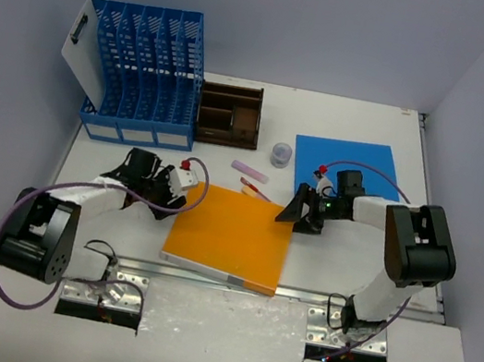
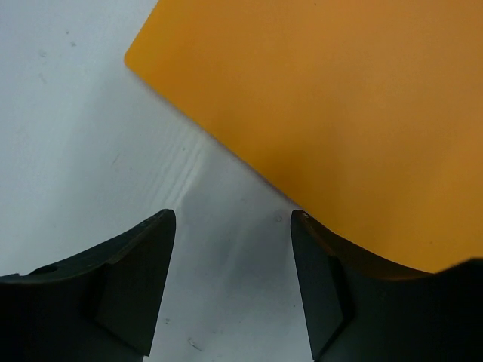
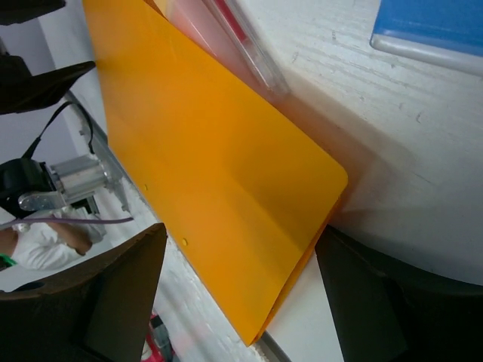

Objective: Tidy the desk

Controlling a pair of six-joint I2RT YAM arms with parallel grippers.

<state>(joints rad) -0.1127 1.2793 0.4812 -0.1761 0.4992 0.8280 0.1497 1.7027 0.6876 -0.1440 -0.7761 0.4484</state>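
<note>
The desk (image 1: pixel 341 255) is an off-white tabletop with a silver rail (image 1: pixel 407 310) along its near edge. An orange folder (image 1: pixel 230 235) lies flat at the front middle. My left gripper (image 1: pixel 172 193) is open and low at the folder's left edge. In the left wrist view the left gripper (image 2: pixel 234 219) has bare desk (image 2: pixel 75 113) between its fingers, and the folder (image 2: pixel 339 113) is beside the right finger. My right gripper (image 1: pixel 296 213) is open at the folder's right edge. In the right wrist view the right gripper (image 3: pixel 241 234) straddles the folder's (image 3: pixel 211 151) corner without closing on it.
A blue mesh file rack (image 1: pixel 144 70) with a white clipboard (image 1: pixel 87 51) leaning on it stands back left. Beside it is a dark-brown wooden tray (image 1: pixel 229 113). A blue folder (image 1: pixel 345 157), a small clear cup (image 1: pixel 280 154), a pink stick (image 1: pixel 250 171) and a red pen (image 1: pixel 255 188) lie behind the orange folder.
</note>
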